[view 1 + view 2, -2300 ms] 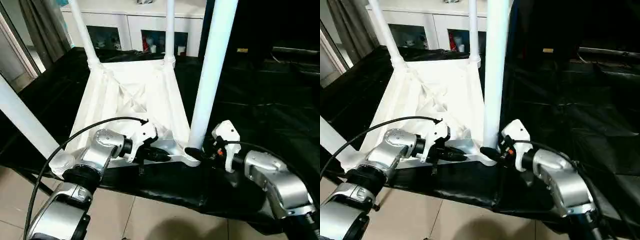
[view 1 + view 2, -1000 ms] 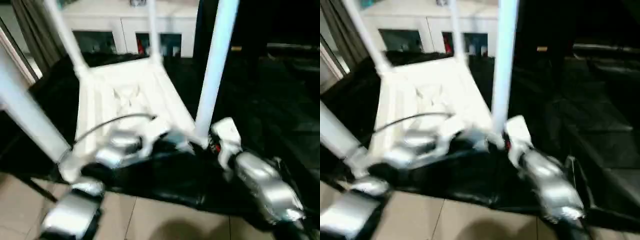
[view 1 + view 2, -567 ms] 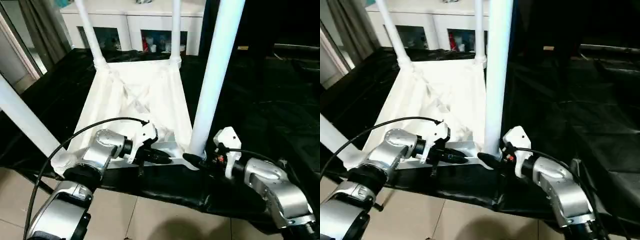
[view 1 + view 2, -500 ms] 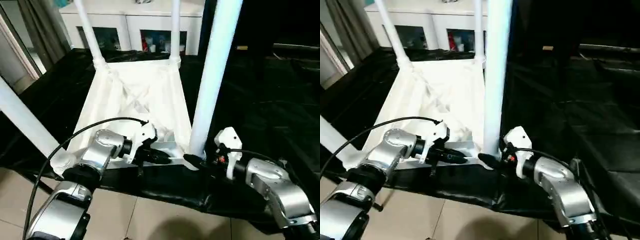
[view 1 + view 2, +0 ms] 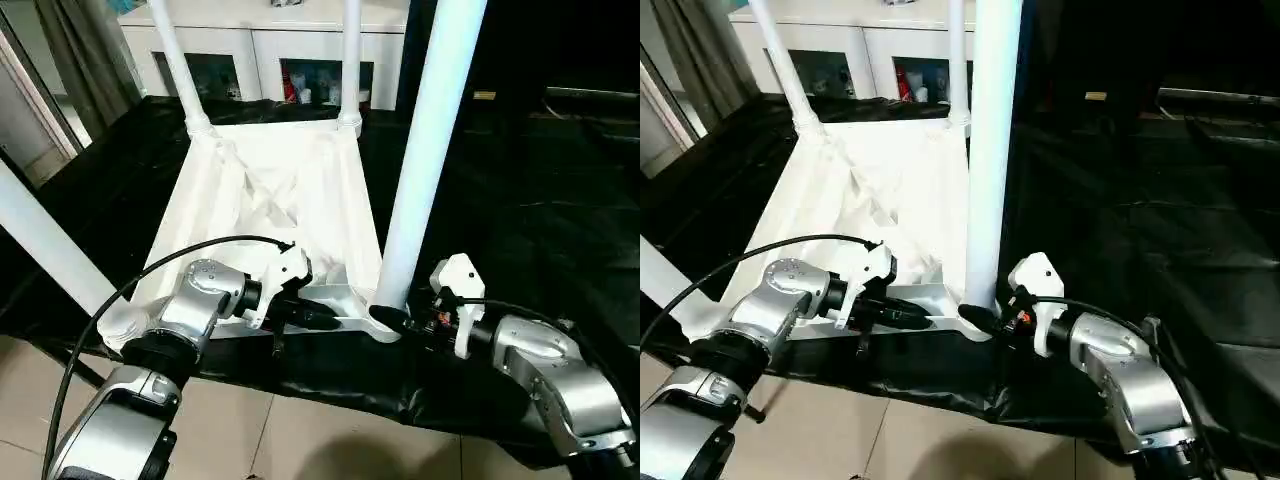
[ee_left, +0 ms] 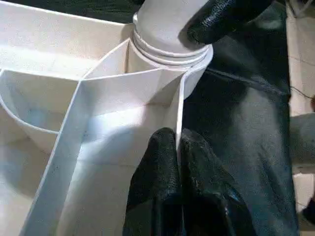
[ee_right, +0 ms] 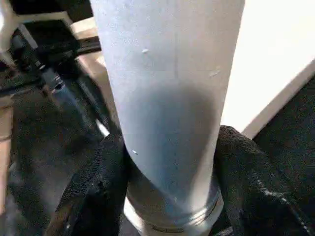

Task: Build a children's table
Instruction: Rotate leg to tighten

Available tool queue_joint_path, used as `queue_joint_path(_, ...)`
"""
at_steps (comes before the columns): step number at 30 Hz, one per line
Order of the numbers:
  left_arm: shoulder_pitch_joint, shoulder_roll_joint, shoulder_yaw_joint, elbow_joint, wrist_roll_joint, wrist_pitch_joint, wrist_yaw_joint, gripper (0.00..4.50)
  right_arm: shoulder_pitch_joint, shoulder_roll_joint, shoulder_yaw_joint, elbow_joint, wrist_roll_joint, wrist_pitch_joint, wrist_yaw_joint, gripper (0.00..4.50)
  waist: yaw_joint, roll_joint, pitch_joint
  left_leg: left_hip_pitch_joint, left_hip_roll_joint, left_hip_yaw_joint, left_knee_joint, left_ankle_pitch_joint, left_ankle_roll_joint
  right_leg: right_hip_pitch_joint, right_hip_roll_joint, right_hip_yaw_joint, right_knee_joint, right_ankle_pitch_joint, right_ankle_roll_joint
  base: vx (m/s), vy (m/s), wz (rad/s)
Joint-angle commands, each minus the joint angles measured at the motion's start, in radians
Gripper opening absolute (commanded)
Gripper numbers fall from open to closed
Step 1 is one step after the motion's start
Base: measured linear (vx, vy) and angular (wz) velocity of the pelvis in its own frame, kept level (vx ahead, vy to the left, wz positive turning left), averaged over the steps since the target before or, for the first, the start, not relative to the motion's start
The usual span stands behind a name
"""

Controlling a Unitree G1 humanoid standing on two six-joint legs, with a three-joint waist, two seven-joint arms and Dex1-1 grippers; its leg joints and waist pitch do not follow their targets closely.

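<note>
Right gripper [image 7: 170, 162] clamped round the base of the near-right leg [image 5: 425, 150], one black finger on each side, right at the ringed collar where it drops into the corner socket [image 5: 383, 322]. Left gripper [image 6: 178, 162] pinched shut on the thin upright rim of the tabletop [image 5: 275, 195], just beside that same socket, holding the top steady.

Looks like the last-leg step: seating or twisting this one home. Three other legs already standing: far-left leg [image 5: 180, 60] and far-right leg [image 5: 350, 55] across the top from the socket, near-left leg [image 5: 50, 240] along the near edge from it. Probably calls for a firm push or turn straight down the socket axis with the rim grip kept tight; can't tell from here if the collar is fully bottomed out.

Whole thing upside down on a table draped in black sheet [image 5: 520, 210], crinkly and a bit glossy. All smooth matte white plastic: thin ribs crossing the underside in a diagonal web, curved walls round the socket, legs as long tapered tubes. Leg collar with a couple of fine grooved rings. White cabinet [image 5: 270, 55] with glass doors beyond the far legs.
</note>
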Motion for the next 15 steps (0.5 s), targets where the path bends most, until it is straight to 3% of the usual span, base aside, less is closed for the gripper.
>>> queue_joint_path(1,-0.007,-0.028,0.026,0.000,-0.032,-0.010,0.026,0.00,0.004,0.018,-0.011,0.029,-0.001,0.006,-0.045,2.17,0.000,-0.027,-0.056,0.002,0.031,-0.008,-0.064,-0.164,0.082,0.055,-0.053,0.036,-0.065,-0.264,-0.212,0.000,0.000,0.00)
queue_joint_path(2,-0.036,-0.063,0.032,0.062,0.008,-0.022,0.170,0.00,-0.004,0.077,-0.033,0.090,-0.049,-0.002,-0.184,2.16,-0.002,-0.025,-0.055,0.001,0.030,-0.007,-0.063,-0.166,0.081,0.052,-0.052,0.036,-0.067,-0.274,-0.208,0.000,0.000,0.00)
queue_joint_path(4,-0.043,-0.071,0.033,0.075,0.016,-0.024,0.200,0.00,-0.007,0.090,-0.038,0.103,-0.059,-0.003,-0.215,2.15,-0.006,-0.026,-0.052,0.005,0.028,-0.009,-0.066,-0.194,0.056,0.049,-0.052,0.033,-0.075,-0.342,-0.191,0.000,0.000,0.00)
queue_joint_path(5,-0.076,-0.129,0.040,0.130,0.051,-0.012,0.373,0.00,-0.029,0.182,-0.072,0.164,-0.097,0.003,-0.398,2.14,-0.010,-0.025,-0.051,0.001,0.027,-0.011,-0.069,-0.194,0.047,0.052,-0.051,0.033,-0.076,-0.361,-0.176,0.000,0.000,0.00)
queue_joint_path(6,-0.081,-0.140,0.042,0.136,0.053,-0.007,0.396,0.00,-0.034,0.197,-0.077,0.172,-0.102,0.003,-0.427,2.14,-0.011,-0.023,-0.047,0.008,0.029,-0.009,-0.071,-0.218,0.041,0.042,-0.049,0.034,-0.084,-0.386,-0.173,0.000,0.000,0.00)
queue_joint_path(7,-0.098,-0.177,0.042,0.155,0.062,0.004,0.463,0.00,-0.054,0.241,-0.088,0.195,-0.119,0.008,-0.511,2.11,-0.016,-0.023,-0.049,0.011,0.022,-0.013,-0.070,-0.247,0.023,0.048,-0.053,0.031,-0.088,-0.448,-0.152,0.000,0.000,0.00)
queue_joint_path(11,-0.133,-0.252,0.034,0.187,0.080,0.015,0.595,0.00,-0.100,0.307,-0.082,0.236,-0.146,0.009,-0.603,2.09,-0.021,-0.026,-0.050,0.011,0.020,-0.014,-0.072,-0.258,0.029,0.048,-0.049,0.031,-0.094,-0.459,-0.127,0.000,0.000,0.00)
queue_joint_path(15,-0.170,-0.321,0.031,0.230,0.092,-0.001,0.673,0.00,-0.176,0.367,-0.087,0.307,-0.179,-0.006,-0.684,2.09,-0.022,-0.022,-0.056,0.007,0.020,-0.014,-0.069,-0.218,0.039,0.050,-0.047,0.033,-0.085,-0.365,-0.149,0.000,0.000,0.00)
